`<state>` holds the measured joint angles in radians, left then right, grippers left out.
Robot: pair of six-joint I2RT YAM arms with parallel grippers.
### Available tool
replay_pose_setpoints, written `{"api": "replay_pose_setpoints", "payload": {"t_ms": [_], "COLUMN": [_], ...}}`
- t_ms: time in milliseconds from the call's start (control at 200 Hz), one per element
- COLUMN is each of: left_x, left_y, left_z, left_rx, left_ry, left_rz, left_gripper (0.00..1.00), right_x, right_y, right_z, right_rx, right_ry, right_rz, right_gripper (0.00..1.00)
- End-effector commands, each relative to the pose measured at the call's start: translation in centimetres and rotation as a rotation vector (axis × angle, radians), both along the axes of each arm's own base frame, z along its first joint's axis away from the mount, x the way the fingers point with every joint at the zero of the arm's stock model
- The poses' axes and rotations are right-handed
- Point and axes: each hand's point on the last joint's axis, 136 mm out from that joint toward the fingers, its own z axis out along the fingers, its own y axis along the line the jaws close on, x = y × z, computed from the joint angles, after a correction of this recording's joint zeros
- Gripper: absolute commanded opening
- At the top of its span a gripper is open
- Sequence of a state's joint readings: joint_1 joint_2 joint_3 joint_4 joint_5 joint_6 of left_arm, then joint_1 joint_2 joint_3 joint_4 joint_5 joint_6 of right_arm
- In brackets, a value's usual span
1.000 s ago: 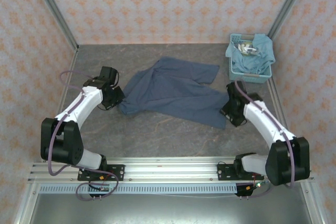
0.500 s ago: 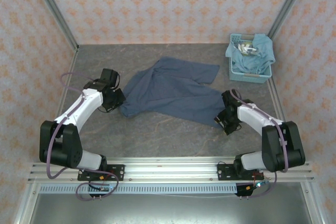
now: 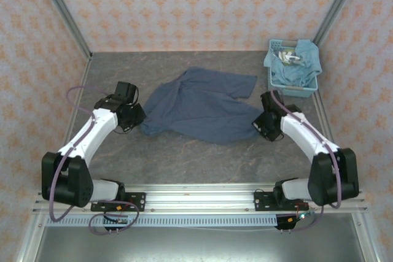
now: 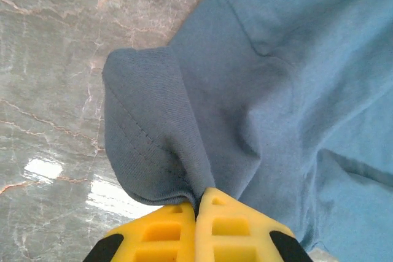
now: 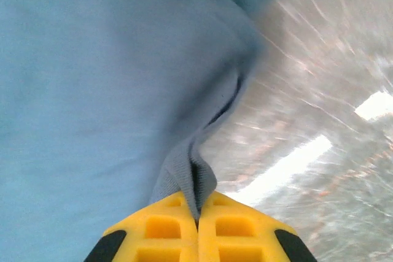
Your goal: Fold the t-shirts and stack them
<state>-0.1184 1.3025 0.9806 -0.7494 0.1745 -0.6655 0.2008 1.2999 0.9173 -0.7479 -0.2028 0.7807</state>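
A dark slate-blue t-shirt (image 3: 199,105) lies crumpled across the middle of the grey table. My left gripper (image 3: 140,121) is shut on its left edge; in the left wrist view the yellow fingers (image 4: 163,231) pinch a fold of the hem (image 4: 153,151). My right gripper (image 3: 258,124) is shut on the shirt's right corner, and the right wrist view shows fabric (image 5: 187,179) squeezed between its yellow fingers (image 5: 236,228). A lighter teal-blue t-shirt (image 3: 296,65) hangs out of the basket at the back right.
The light-blue lattice basket (image 3: 276,88) stands at the back right corner, just behind the right arm. Patterned walls close in the table on three sides. An aluminium rail (image 3: 196,197) runs along the near edge.
My right gripper closed on the shirt's right corner and moved it back and up-table, shortening the shirt's lower right flap. The left gripper stayed shut on the left edge, shifting slightly.
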Motion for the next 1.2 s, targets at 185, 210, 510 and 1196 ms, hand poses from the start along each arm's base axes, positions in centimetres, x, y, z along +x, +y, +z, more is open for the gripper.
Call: {"api": "replay_pose_setpoints", "payload": {"t_ms": [185,210,510,1196], "left_x": [1.1,0.9,-6.7,10.2], "left_y": [3.2,3.5,7.8,9.1], "left_z": [13.7,15.0,30.6,34.1], "left_rx": [0.063,0.069,0.119,0.219], "left_ry": [-0.349,-0.384,-0.837,-0.725], "left_rz": [0.198,0.217,0.383,0.296], "left_gripper": [0.00,0.00,0.00,0.00], "right_x": [5.0,5.2,2.0,20.0], "right_y": [0.5,0.7,2.4,9.7], "right_z": [16.5,18.0,32.3,33.0], "right_rx": [-0.065,-0.063,0.076,0.425], "right_ry": [-0.386,-0.423,-0.853,-0.932], "right_rz": [0.167,0.176,0.257,0.295], "right_gripper": [0.00,0.00,0.00,0.00]}}
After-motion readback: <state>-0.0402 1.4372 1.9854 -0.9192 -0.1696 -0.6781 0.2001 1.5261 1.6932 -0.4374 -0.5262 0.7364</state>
